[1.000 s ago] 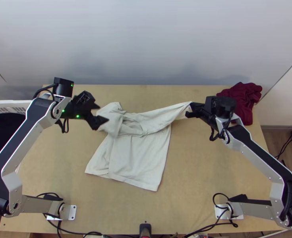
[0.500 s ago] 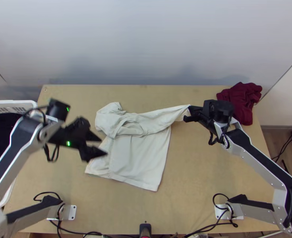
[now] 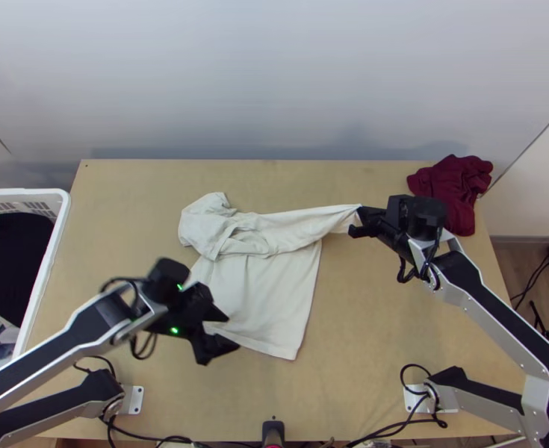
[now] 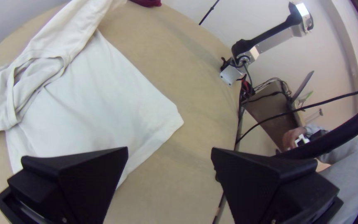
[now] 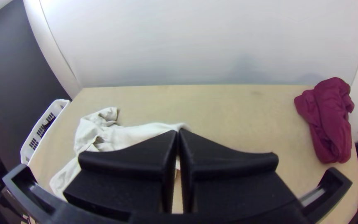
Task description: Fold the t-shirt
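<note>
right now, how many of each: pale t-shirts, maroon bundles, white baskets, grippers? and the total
Pale t-shirt: 1
Maroon bundle: 1
White basket: 1
Grippers: 2, left gripper and right gripper
Total: 5

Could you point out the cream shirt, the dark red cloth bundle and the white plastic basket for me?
Cream fabric t-shirt [image 3: 263, 295]: top view, on its flat lower body.
Dark red bunched cloth [image 5: 328, 120]: right wrist view, on its middle.
White plastic basket [image 3: 50, 250]: top view, on its side rim.
</note>
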Robot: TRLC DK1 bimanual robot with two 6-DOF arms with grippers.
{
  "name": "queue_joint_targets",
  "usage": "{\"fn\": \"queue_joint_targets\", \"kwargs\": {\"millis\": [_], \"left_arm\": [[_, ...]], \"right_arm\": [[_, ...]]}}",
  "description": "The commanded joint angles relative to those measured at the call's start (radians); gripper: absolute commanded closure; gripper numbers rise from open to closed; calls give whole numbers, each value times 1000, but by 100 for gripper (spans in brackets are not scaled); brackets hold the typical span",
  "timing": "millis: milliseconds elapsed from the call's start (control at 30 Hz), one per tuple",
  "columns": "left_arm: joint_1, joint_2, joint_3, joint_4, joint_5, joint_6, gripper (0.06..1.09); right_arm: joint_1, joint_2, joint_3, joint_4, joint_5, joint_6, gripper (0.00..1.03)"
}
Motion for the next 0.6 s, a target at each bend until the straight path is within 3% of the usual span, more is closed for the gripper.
{"fn": "queue_joint_targets", "kwargs": {"millis": [0,300,567], "left_arm": [[-197,30,-139,252,-199,-56,11],[-381,130,-224,537,-446,-80,11],[-410,148,-267,646,-498,24,14]], "right_arm": [[2,-31,1,-52,13,5,100],[26,-54,13,-96,52,28,100],[12,-75,15,-141,68,30,100]]}}
